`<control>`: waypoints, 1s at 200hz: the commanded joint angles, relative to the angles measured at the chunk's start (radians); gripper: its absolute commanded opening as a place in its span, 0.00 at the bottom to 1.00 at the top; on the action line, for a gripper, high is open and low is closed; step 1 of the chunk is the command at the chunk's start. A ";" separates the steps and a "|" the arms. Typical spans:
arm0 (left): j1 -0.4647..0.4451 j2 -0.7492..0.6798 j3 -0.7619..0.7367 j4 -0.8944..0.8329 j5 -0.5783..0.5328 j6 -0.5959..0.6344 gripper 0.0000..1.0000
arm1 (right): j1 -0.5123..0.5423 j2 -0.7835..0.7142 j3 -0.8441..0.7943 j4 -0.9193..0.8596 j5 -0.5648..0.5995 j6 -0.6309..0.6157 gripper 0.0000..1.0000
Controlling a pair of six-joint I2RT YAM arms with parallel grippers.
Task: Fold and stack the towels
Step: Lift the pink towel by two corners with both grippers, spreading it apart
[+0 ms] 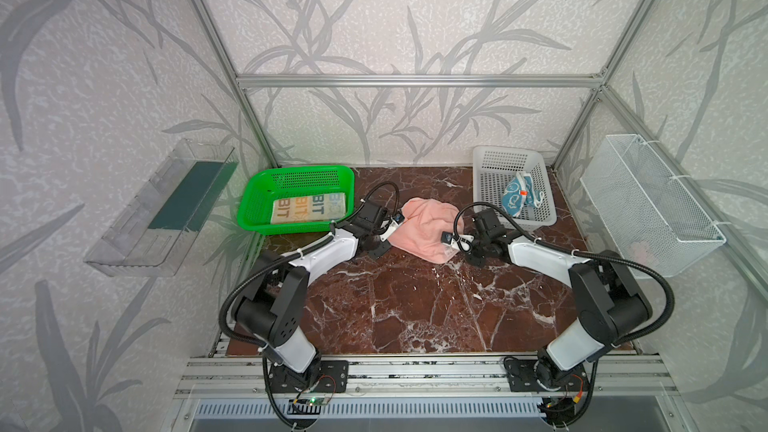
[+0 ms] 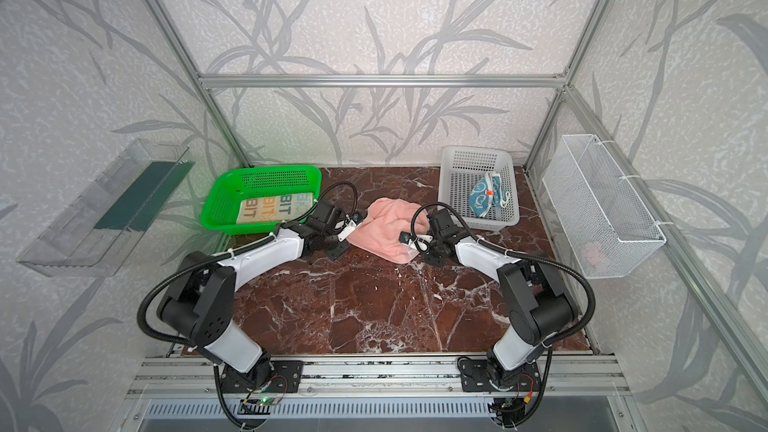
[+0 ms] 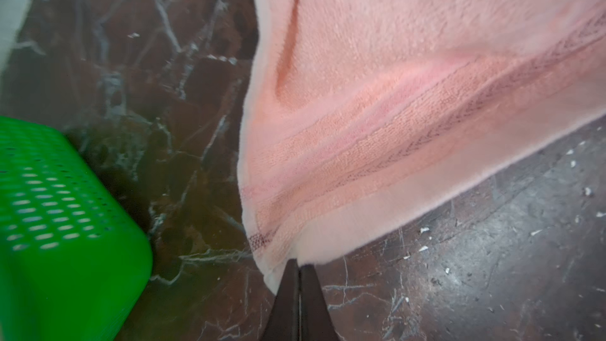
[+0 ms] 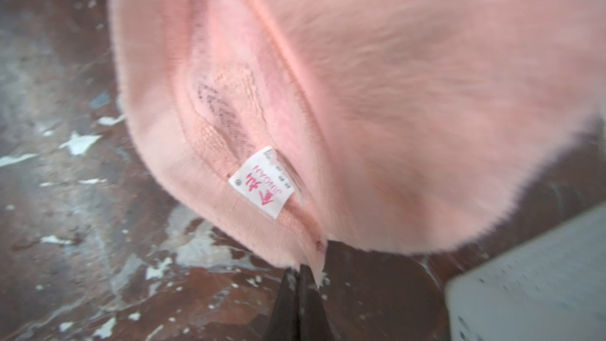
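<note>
The left tool (image 3: pixel 298 263) pinches one corner of the pink towel (image 1: pixel 424 222); the right tool (image 4: pixel 300 268) grips another; likely to spread it flat for folding.

Three towels were counted: one cream towel (image 1: pixel 309 207) at 10 o'clock, one pink towel (image 1: pixel 424 228) at 12 o'clock, one teal towel (image 1: pixel 519 197) at 2 o'clock. Two baskets were counted: one green basket (image 1: pixel 253 201), one white basket (image 1: pixel 503 160). Two wall bins were counted: one clear bin (image 1: pixel 137 226) at 9 o'clock, one wire bin (image 1: pixel 648 201) at 3 o'clock. Two arms were counted: left arm (image 1: pixel 332 249), right arm (image 1: pixel 536 255).
</note>
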 commanded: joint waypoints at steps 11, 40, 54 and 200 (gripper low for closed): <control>0.002 -0.135 -0.046 0.251 -0.034 -0.063 0.00 | -0.021 -0.112 0.086 0.082 -0.049 0.284 0.00; -0.002 -0.216 -0.033 0.286 -0.021 -0.099 0.00 | -0.021 -0.170 0.153 0.071 -0.089 0.403 0.00; -0.004 -0.249 -0.013 0.288 -0.016 -0.131 0.00 | -0.020 -0.193 0.189 0.054 -0.090 0.455 0.00; -0.083 -0.312 0.517 0.081 -0.219 -0.195 0.00 | -0.019 -0.307 0.633 -0.072 -0.037 0.657 0.00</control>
